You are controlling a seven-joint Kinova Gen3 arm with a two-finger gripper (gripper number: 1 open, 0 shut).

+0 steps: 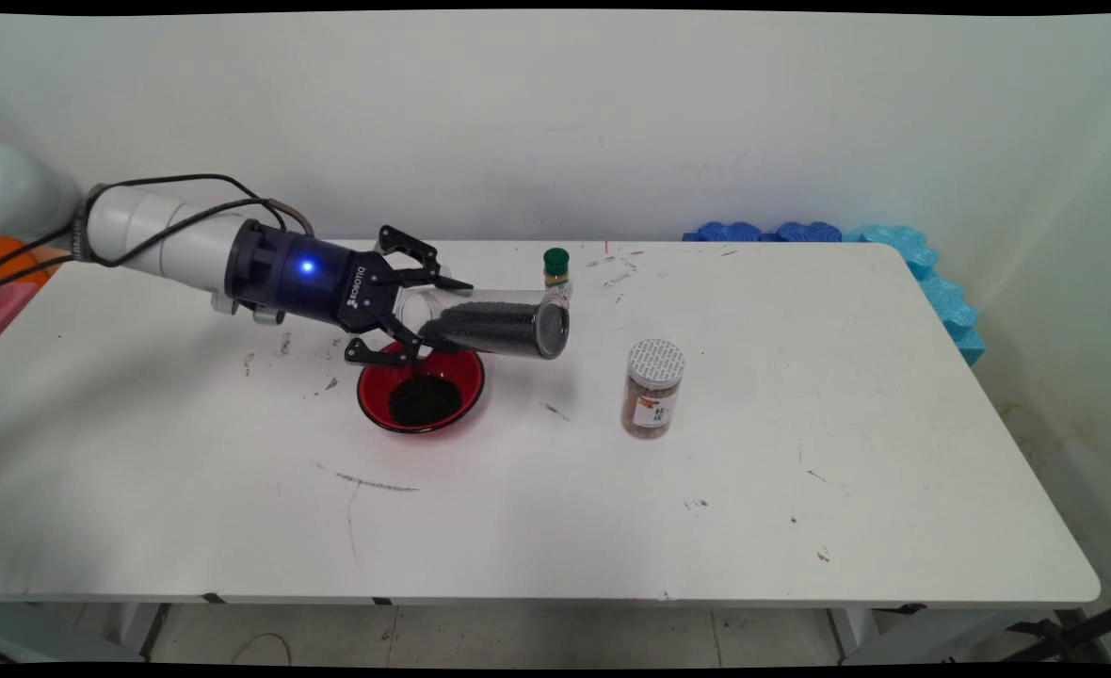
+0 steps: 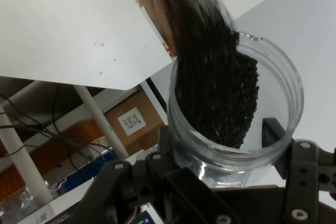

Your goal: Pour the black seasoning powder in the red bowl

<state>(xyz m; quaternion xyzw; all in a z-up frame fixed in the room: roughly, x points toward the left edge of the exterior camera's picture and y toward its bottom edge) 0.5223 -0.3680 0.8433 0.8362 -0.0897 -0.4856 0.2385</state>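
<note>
A plain white wall [image 1: 555, 122] rises behind the jaws, marked with a few faint scuffs; the white table [image 1: 612, 508] beneath them carries dark smudges and scratches; blue foam pieces [image 1: 932, 273] line its far corner, well right of the jaws; pale floor [image 1: 518, 636] shows under the near edge; a cardboard box [image 2: 134, 121] sits below the table among the table legs [image 2: 97, 119].

The gripper [image 2: 231, 145] clasps a clear jar [image 2: 236, 129] of black grains [image 2: 215, 82] (lying on its side). Beyond are the white table [image 2: 79, 30], its leg [image 2: 97, 119] and a cardboard box [image 2: 131, 121].
</note>
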